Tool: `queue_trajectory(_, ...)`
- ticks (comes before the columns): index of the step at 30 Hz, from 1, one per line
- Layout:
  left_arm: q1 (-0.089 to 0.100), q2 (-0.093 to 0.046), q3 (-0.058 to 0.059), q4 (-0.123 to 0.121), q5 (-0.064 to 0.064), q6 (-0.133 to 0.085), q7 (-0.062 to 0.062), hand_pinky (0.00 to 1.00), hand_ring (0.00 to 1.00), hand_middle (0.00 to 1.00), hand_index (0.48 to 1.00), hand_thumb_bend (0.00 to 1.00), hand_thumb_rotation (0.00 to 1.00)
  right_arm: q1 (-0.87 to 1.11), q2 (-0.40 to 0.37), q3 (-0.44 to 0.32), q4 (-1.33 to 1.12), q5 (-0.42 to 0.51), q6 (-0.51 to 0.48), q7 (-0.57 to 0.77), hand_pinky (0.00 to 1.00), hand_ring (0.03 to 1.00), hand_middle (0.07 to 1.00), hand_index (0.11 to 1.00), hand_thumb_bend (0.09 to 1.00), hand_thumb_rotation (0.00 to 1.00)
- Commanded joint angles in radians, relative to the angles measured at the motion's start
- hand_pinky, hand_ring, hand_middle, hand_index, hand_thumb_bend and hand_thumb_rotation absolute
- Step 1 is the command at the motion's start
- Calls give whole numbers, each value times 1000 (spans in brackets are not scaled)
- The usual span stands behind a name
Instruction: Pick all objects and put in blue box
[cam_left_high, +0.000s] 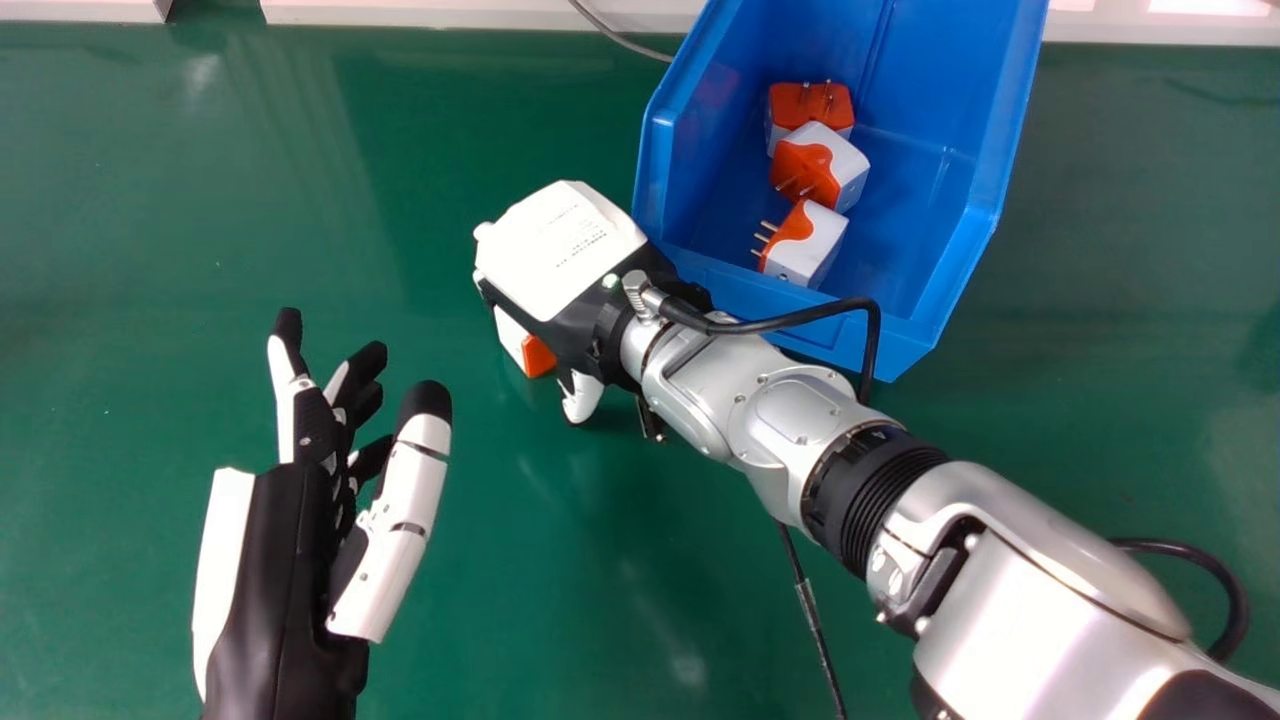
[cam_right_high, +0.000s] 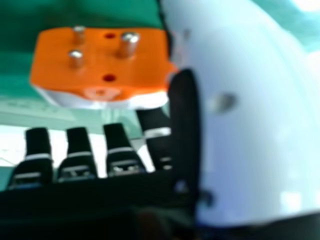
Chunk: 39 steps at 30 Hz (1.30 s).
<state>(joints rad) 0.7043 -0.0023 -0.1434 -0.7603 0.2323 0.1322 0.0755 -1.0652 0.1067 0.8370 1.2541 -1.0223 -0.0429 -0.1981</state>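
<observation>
Head view looks down from above; right hand view closely faces the adapter both share.

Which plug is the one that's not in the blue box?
The plug partly hidden by the robot's right hand. It's outside the box, while the other three plugs are all inside.
</observation>
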Motion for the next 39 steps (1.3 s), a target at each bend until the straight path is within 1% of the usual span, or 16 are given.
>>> queue_trajectory(1, 35, -1, -14, -31, 5, -38, 9, 870, 938, 941, 953, 349, 753, -3, -1, -9, 3, 21, -4, -42, 828, 894, 902, 728, 538, 334)
queue_trajectory(2, 44, -1, -18, -35, 7, -42, 9, 870, 938, 940, 953, 347, 754, 1, -2, -11, 4, 24, -8, -51, 803, 880, 890, 698, 568, 248)
queue_trajectory(3, 50, 0, -20, -38, 8, -45, 10, 870, 938, 939, 952, 347, 756, 3, -2, -13, 4, 26, -10, -58, 784, 870, 881, 679, 585, 204)
queue_trajectory(4, 55, 0, -23, -42, 11, -45, 10, 869, 937, 939, 951, 347, 759, 6, -2, -20, 7, 35, -24, -67, 721, 826, 833, 611, 559, 176)
queue_trajectory(5, 59, 0, -27, -46, 14, -44, 10, 869, 937, 938, 950, 347, 761, 8, -4, -27, 10, 44, -39, -74, 698, 810, 816, 587, 550, 166)
queue_trajectory(6, 63, -1, -30, -49, 17, -44, 11, 868, 937, 938, 949, 348, 762, 9, -5, -31, 11, 50, -50, -79, 635, 734, 759, 559, 545, 132)
queue_trajectory(9, 68, 0, -33, -52, 19, -45, 14, 868, 937, 937, 947, 349, 764, 9, -11, -30, 17, 61, -76, -89, 512, 626, 632, 489, 530, 67)
queue_trajectory(10, 70, 1, -35, -52, 20, -45, 16, 868, 937, 937, 947, 349, 764, 10, -15, -31, 16, 63, -86, -88, 512, 626, 632, 489, 530, 67)
queue_trajectory(13, 72, 2, -39, -55, 25, -43, 20, 869, 937, 936, 945, 352, 764, 10, -29, -29, 9, 64, -117, -92, 422, 519, 551, 471, 521, 27)
queue_trajectory(14, 72, 2, -40, -55, 26, -43, 20, 870, 938, 936, 945, 352, 764, 10, -31, -27, 8, 62, -124, -94, 415, 491, 535, 464, 515, 17)
queue_trajectory(19, 67, 1, -42, -55, 32, -38, 19, 870, 938, 936, 945, 352, 763, 8, -35, -12, 6, 46, -137, -110, 407, 473, 525, 461, 510, 11)
queue_trajectory(23, 65, 1, -41, -50, 32, -42, 18, 871, 938, 936, 945, 356, 763, 7, -36, -1, 9, 38, -144, -124, 383, 470, 510, 453, 505, 3)
queue_trajectory(26, 65, 0, -45, -57, 35, -36, 17, 872, 938, 936, 945, 356, 763, 0, -40, 9, 12, 33, -157, -120, 379, 464, 507, 459, 504, 2)
queue_trajectory(28, 65, -1, -49, -61, 38, -32, 18, 872, 938, 936, 945, 357, 763, -7, -43, 13, 12, 31, -162, -114, 371, 440, 488, 488, 502, 1)
queue_trajectory(34, 63, -1, -51, -55, 34, -35, 18, 872, 939, 936, 945, 357, 763, -24, -58, 38, 14, 15, -187, -122, 383, 447, 489, 471, 503, 0)
queue_trajectory(39, 59, -2, -54, -57, 35, -30, 18, 873, 939, 936, 946, 348, 761, -30, -65, 53, 14, 3, -205, -136, 398, 462, 493, 446, 503, 0)
